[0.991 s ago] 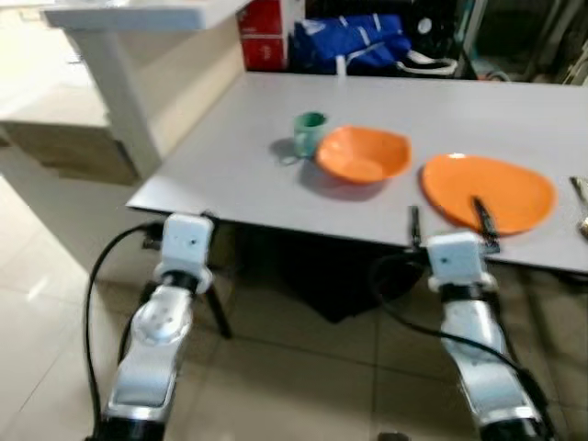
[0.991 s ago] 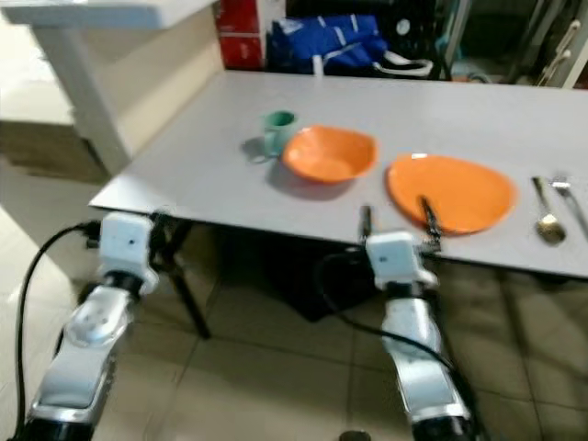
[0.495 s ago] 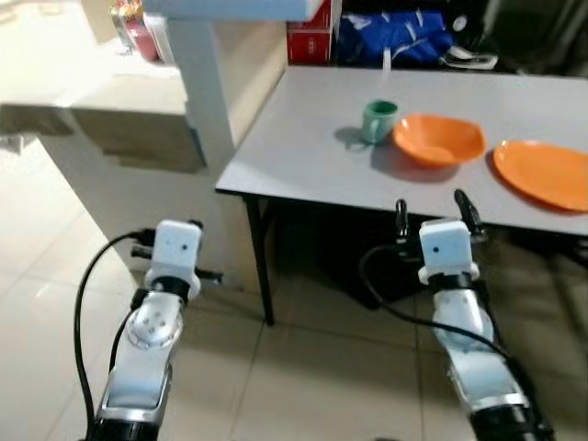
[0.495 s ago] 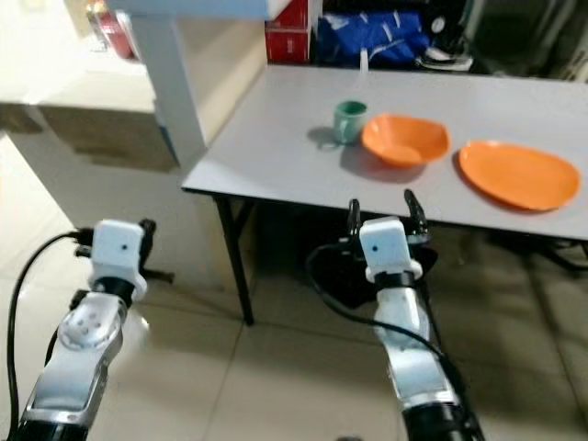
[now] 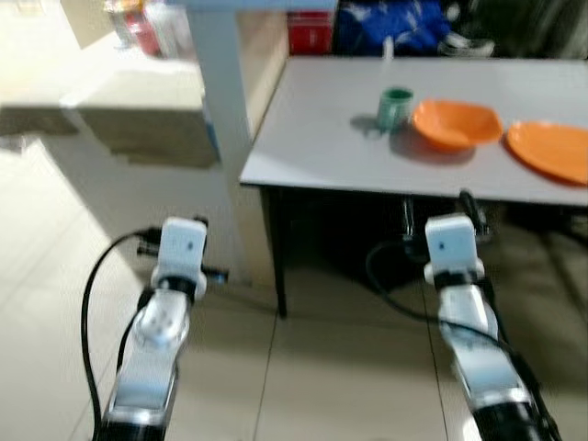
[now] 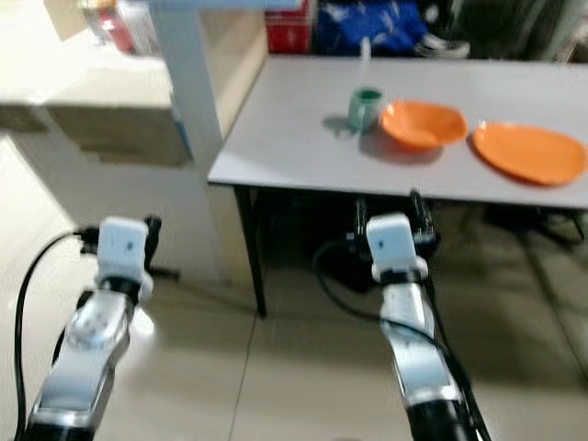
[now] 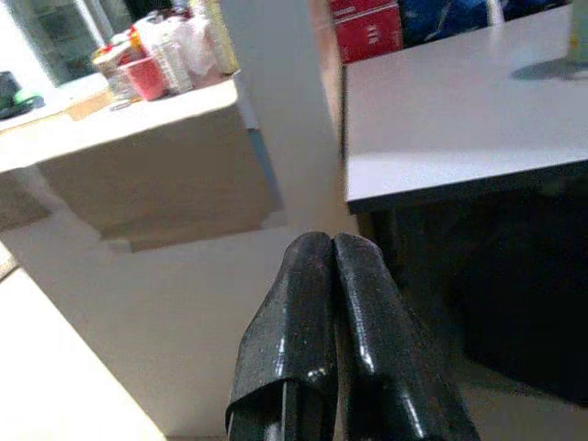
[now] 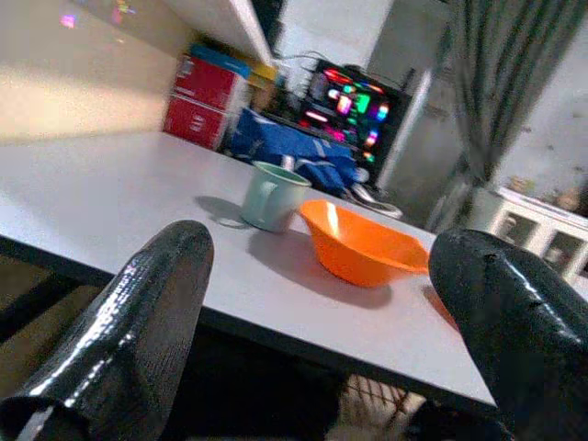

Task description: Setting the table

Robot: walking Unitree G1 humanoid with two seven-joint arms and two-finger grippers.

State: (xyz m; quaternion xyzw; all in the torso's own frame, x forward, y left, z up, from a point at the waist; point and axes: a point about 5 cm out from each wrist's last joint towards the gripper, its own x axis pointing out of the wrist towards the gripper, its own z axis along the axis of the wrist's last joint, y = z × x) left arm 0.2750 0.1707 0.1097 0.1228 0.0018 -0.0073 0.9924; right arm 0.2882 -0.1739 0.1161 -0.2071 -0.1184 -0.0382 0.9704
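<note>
While the right gripper (image 6: 390,211) hangs wide open and empty before the grey rectangular table (image 6: 294,129), the left gripper (image 7: 333,253) is closed on nothing. On that table, a green ceramic mug (image 6: 365,107) stands just beside an orange plastic bowl (image 6: 423,125).

Green mug (image 5: 396,107), orange bowl (image 5: 456,124), orange plate (image 5: 551,151) in a row.

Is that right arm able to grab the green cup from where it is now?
Probably not yet. The open right gripper hangs just in front of the table edge, and the cup sits well back on top.

Bright, seemingly motion-blurred; left-side glare
</note>
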